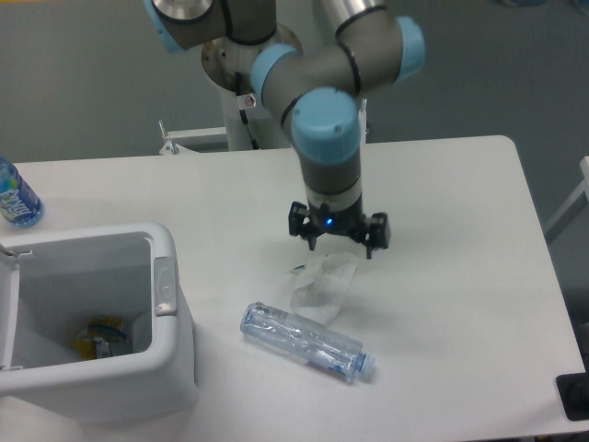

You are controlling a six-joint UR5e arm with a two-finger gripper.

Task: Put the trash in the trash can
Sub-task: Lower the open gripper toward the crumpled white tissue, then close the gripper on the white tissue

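The crumpled piece of clear plastic [324, 284] lies on the white table near the middle. The crushed clear plastic bottle [304, 342], with its bluish cap end to the right, lies just in front of the plastic piece. My gripper [338, 247] hangs straight above the plastic piece's far edge with its fingers spread to either side, open and empty. The white trash can [170, 276] stands at the front left, well to the left of the gripper.
An intact blue-labelled water bottle [16, 196] stands at the table's left edge behind the trash can. Something yellow and blue [103, 335] lies at the bottom of the can. The table's right edge runs close to a dark object [575, 396] at the lower right.
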